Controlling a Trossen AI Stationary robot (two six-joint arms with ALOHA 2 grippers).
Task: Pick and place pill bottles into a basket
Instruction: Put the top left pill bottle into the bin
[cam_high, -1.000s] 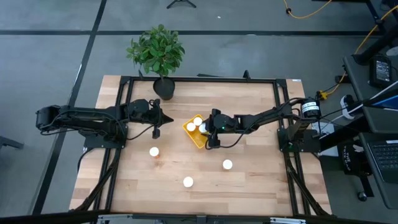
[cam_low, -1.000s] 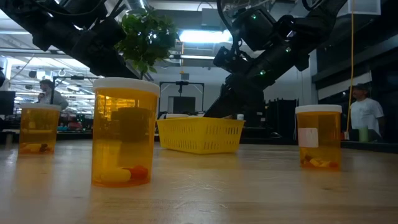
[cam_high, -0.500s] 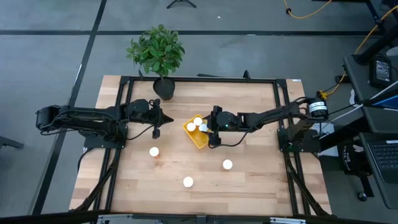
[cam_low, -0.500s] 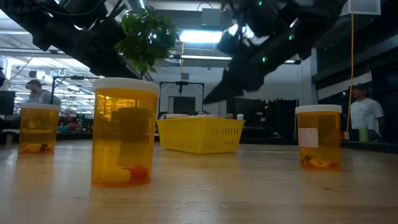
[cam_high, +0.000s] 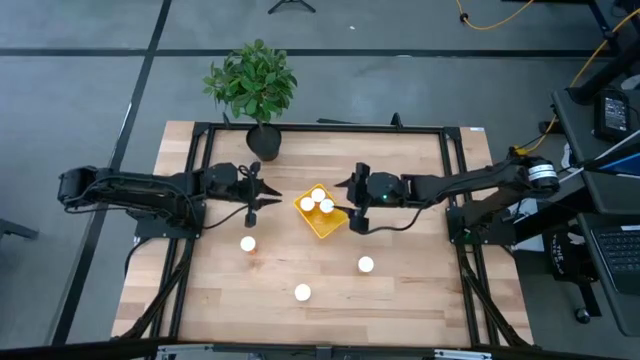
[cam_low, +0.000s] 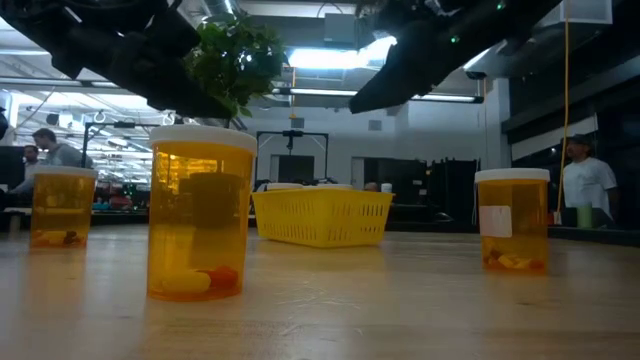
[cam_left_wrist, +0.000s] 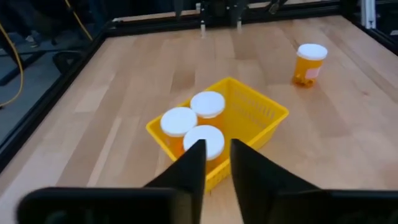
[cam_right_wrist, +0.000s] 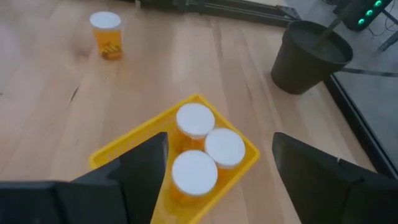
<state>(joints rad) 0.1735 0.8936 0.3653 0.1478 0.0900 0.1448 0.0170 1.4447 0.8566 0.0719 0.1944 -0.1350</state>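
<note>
The yellow basket (cam_high: 322, 214) lies at the table's middle with three white-capped pill bottles (cam_right_wrist: 198, 149) standing upright in it. Three more pill bottles stand on their bases on the wood: one (cam_high: 247, 243) near the basket's left, one (cam_high: 366, 264) to its near right, one (cam_high: 302, 292) toward the near edge. My right gripper (cam_right_wrist: 217, 180) hovers open above the basket's right side, nothing between its fingers. My left gripper (cam_left_wrist: 214, 171) waits left of the basket, raised, pointing at it, its fingers a narrow gap apart and empty.
A black pot with a green plant (cam_high: 262, 140) stands at the far edge, behind the basket. A black frame (cam_high: 320, 128) runs round the table. Bare wood stretches along the near edge and right side. People stand in the room beyond the table (cam_low: 588, 180).
My right gripper has risen from just over the basket and drawn back a little toward the table's right edge, staying open. The three bottles in the basket have kept their places.
</note>
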